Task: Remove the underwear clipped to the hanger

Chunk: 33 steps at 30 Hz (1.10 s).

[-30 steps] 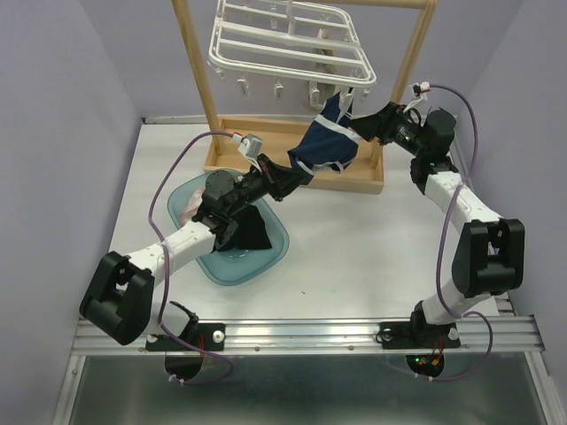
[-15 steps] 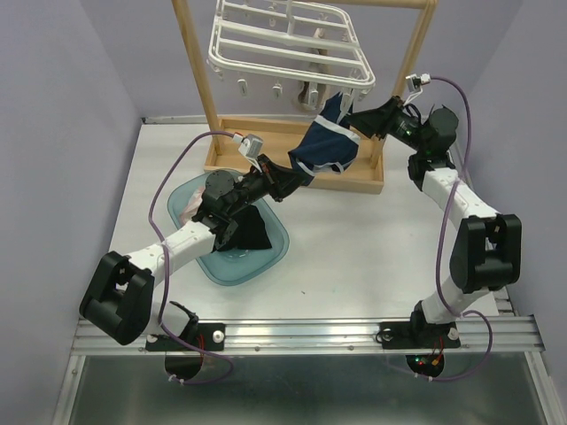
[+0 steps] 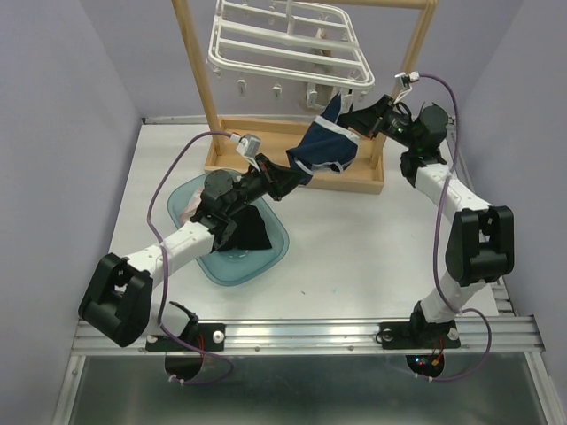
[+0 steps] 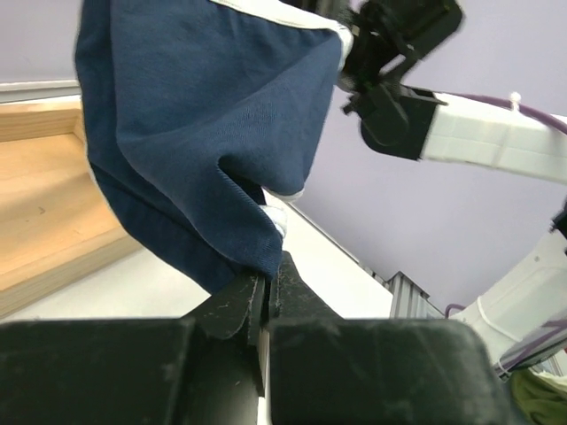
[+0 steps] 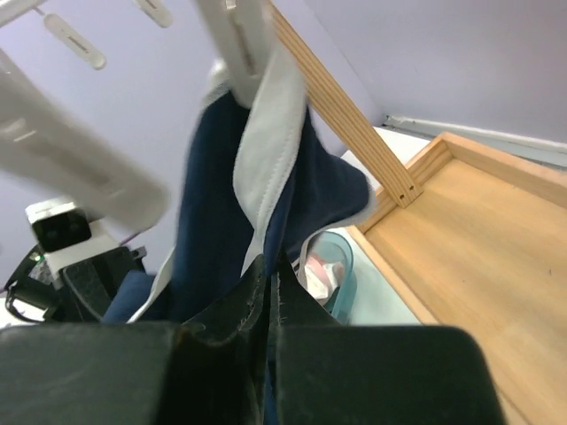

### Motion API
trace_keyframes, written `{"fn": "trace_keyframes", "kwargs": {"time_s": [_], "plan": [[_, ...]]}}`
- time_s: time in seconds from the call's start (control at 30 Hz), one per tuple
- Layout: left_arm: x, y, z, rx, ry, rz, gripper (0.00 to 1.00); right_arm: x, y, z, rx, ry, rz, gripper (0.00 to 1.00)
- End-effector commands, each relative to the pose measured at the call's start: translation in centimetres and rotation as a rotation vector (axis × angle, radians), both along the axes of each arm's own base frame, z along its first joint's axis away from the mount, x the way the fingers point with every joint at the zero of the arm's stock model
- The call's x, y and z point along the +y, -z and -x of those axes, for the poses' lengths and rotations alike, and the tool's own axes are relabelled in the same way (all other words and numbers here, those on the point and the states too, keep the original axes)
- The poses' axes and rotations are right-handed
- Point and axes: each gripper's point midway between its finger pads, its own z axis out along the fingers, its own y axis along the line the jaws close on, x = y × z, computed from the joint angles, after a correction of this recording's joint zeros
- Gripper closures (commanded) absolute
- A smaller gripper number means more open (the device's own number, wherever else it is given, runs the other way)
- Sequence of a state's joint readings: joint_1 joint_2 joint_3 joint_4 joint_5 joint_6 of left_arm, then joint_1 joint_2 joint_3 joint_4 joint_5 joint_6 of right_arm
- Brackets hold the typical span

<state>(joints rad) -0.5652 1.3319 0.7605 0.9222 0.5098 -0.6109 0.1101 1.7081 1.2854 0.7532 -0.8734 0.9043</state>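
Note:
A navy blue underwear (image 3: 326, 146) with white trim hangs from a clip of the white hanger (image 3: 283, 44) and stretches down to the left. My left gripper (image 3: 291, 175) pinches its lower corner; in the left wrist view the jaws (image 4: 268, 274) stand almost together with the navy cloth (image 4: 204, 115) between the tips. My right gripper (image 3: 350, 118) is shut on the garment's upper part just below the clip. In the right wrist view, navy cloth (image 5: 208, 195) runs from its closed tips (image 5: 270, 266) up to the white clip (image 5: 235, 35).
The hanger hangs from a light wooden stand (image 3: 354, 181) with a tray base. A teal bin (image 3: 266, 252) under my left arm holds a black garment (image 3: 248, 228) and a pale pink one (image 3: 188, 208). A beige piece (image 3: 321, 55) shows behind the hanger.
My right gripper has risen up and left to the garment's top and shut on it. The left arm has hardly moved and keeps the lower corner.

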Motion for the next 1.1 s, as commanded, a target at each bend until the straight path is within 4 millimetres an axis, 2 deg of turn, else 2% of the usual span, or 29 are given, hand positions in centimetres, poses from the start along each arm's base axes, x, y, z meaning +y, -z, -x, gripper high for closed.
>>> {"fn": "trace_keyframes", "kwargs": {"time_s": [0.0, 0.03, 0.07, 0.1, 0.17, 0.2, 0.3, 0.37, 0.4, 0.53, 0.73, 0.83, 0.87, 1.07], "plan": [[2.6, -3.9, -0.4, -0.093, -0.110, 0.070, 0.77, -2.0, -5.0, 3.0, -0.197, 0.088, 0.006, 0.99], [3.3, -3.7, -0.7, -0.089, -0.139, 0.070, 0.69, -3.0, -5.0, 2.9, -0.200, 0.121, 0.011, 0.99], [3.9, -4.3, -0.6, -0.099, -0.163, 0.077, 0.63, -3.8, -6.1, 3.7, -0.228, 0.149, 0.016, 0.99], [4.5, -4.5, -0.9, -0.109, -0.202, 0.078, 0.51, -4.3, -5.5, 3.7, -0.220, 0.180, 0.035, 1.00], [5.2, -4.7, -1.0, -0.116, -0.231, 0.075, 0.44, -5.2, -5.7, 4.1, -0.236, 0.221, 0.062, 0.99], [5.6, -5.1, -1.0, -0.122, -0.251, 0.074, 0.39, -5.5, -6.3, 5.0, -0.264, 0.244, 0.094, 0.99], [6.0, -5.1, -0.7, -0.133, -0.266, 0.055, 0.33, -5.9, -6.4, 6.1, -0.291, 0.283, 0.140, 1.00], [6.2, -4.9, -0.5, -0.145, -0.268, 0.044, 0.31, -6.1, -7.5, 7.4, -0.332, 0.289, 0.165, 0.99], [6.3, -4.9, -0.4, -0.149, -0.269, 0.042, 0.26, -6.0, -7.4, 7.9, -0.332, 0.279, 0.186, 0.99], [5.9, -4.6, 0.4, -0.180, -0.228, 0.026, 0.25, -5.6, -7.5, 9.1, -0.342, 0.240, 0.228, 0.99], [4.6, -5.9, 2.3, -0.260, -0.132, 0.020, 0.21, -4.2, -8.1, 11.5, -0.390, 0.176, 0.262, 0.99], [3.4, -7.3, 3.3, -0.319, -0.093, 0.019, 0.21, -3.4, -8.3, 12.4, -0.402, 0.137, 0.261, 1.00], [2.7, -7.3, 3.9, -0.327, -0.069, 0.018, 0.17, -3.2, -8.3, 12.6, -0.403, 0.128, 0.260, 0.99], [0.1, -8.4, 4.6, -0.384, -0.029, 0.010, 0.16, -1.5, -8.4, 13.4, -0.402, 0.071, 0.247, 1.00]]}}
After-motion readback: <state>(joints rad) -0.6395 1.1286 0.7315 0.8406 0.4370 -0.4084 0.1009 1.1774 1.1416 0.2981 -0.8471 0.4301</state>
